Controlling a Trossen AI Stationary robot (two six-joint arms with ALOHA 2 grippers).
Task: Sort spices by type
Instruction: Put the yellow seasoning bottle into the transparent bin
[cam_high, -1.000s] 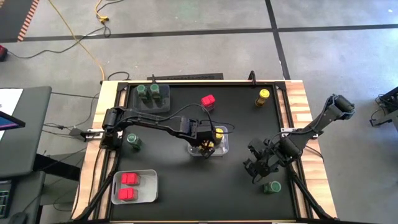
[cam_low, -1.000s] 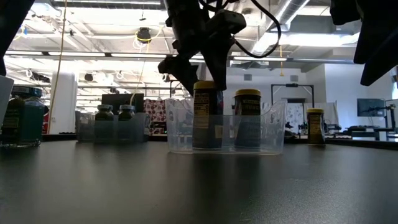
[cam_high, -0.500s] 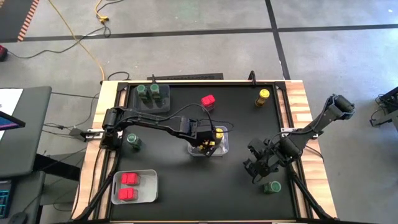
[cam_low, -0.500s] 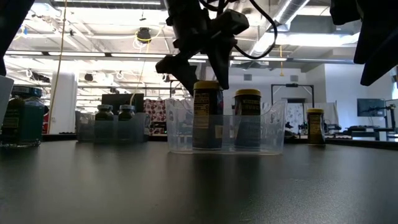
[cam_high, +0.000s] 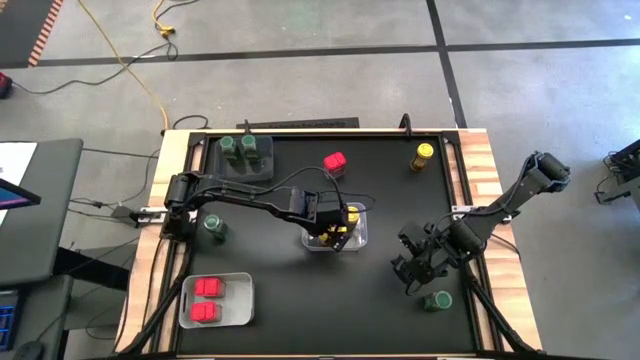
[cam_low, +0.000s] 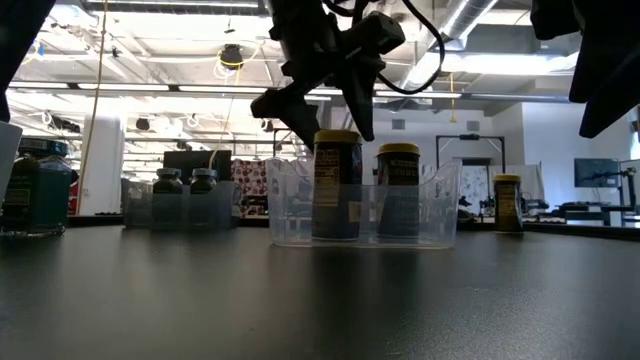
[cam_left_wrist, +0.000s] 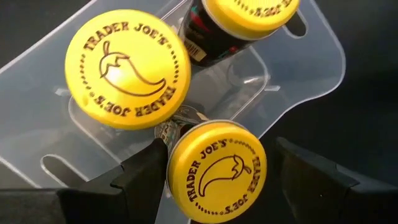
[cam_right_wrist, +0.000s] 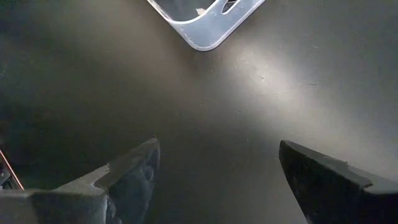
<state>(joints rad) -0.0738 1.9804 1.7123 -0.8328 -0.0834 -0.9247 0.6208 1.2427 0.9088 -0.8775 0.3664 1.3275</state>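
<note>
The left gripper hung over the clear tray at mid-bench, its fingers parted around a yellow-lidded jar. One finger seemed to lie close against the lid's edge while a gap showed at the other, so the jar looked released rather than clamped, standing upright inside the tray. Directly past the fingers stood a second yellow-lidded jar, and beyond it a third, all in the same tray. In the low view the fingers sat just above the near jar's lid.

The right gripper hovered with its fingers spread wide and nothing between them, above bare bench, the tray's corner just ahead. The loose green-lidded jar stood upright just beside this gripper, toward the bench's front edge; the right arm was plainly the nearer one for it, and nothing stood between.

Farther off, a lone yellow-lidded jar and a red-topped jar stood near the far edge. Another green-lidded jar stood beside the left arm's base. Two green-lidded jars sat in a grey bin, and two red-topped jars sat in a light grey bin at the front.
</note>
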